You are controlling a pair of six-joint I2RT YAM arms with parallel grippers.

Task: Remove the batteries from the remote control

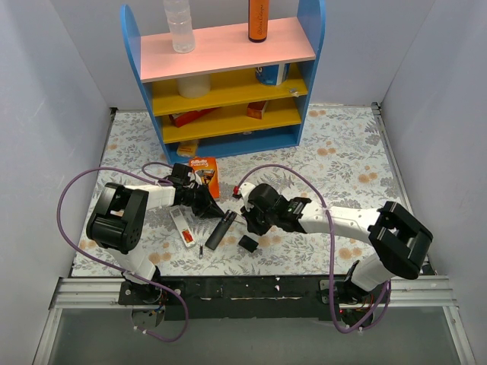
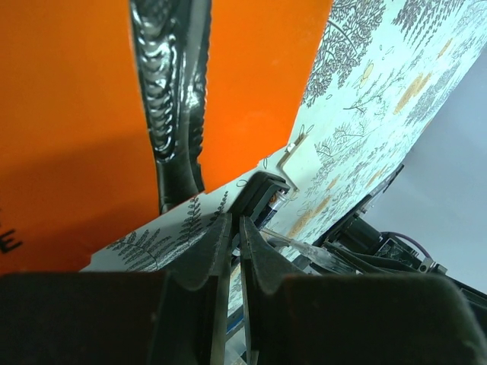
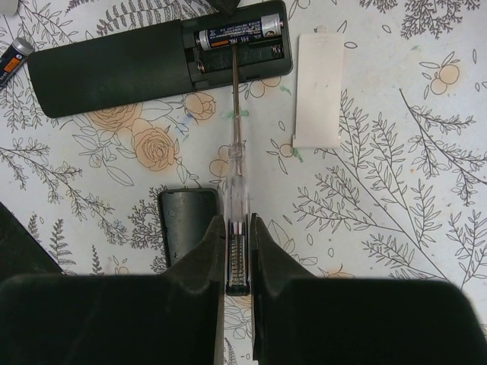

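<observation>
The black remote [image 3: 114, 68] lies back-up with its battery bay open. One battery [image 3: 236, 32], dark with an orange band, sits in the far slot, and the near slot looks empty. A second battery [image 3: 11, 61] lies loose on the table past the remote's other end, seen from above as a small dark bit [image 1: 188, 237]. My right gripper [image 3: 238, 224] is shut on a clear-handled screwdriver [image 3: 237, 144] whose tip reaches into the bay beside the battery. My left gripper [image 2: 237, 222] is shut and empty, its tips at the remote's bay end [image 2: 262, 199]. Seen from above, both grippers, left [image 1: 213, 211] and right [image 1: 247, 220], flank the remote [image 1: 219, 232].
The black battery cover [image 3: 183, 228] lies just in front of my right fingers. A white card [image 3: 317, 91] lies right of the bay. An orange razor package [image 1: 203, 173] lies behind the left gripper and a white strip [image 1: 181, 222] lies left of the remote. A blue-and-yellow shelf [image 1: 228, 76] stands at the back.
</observation>
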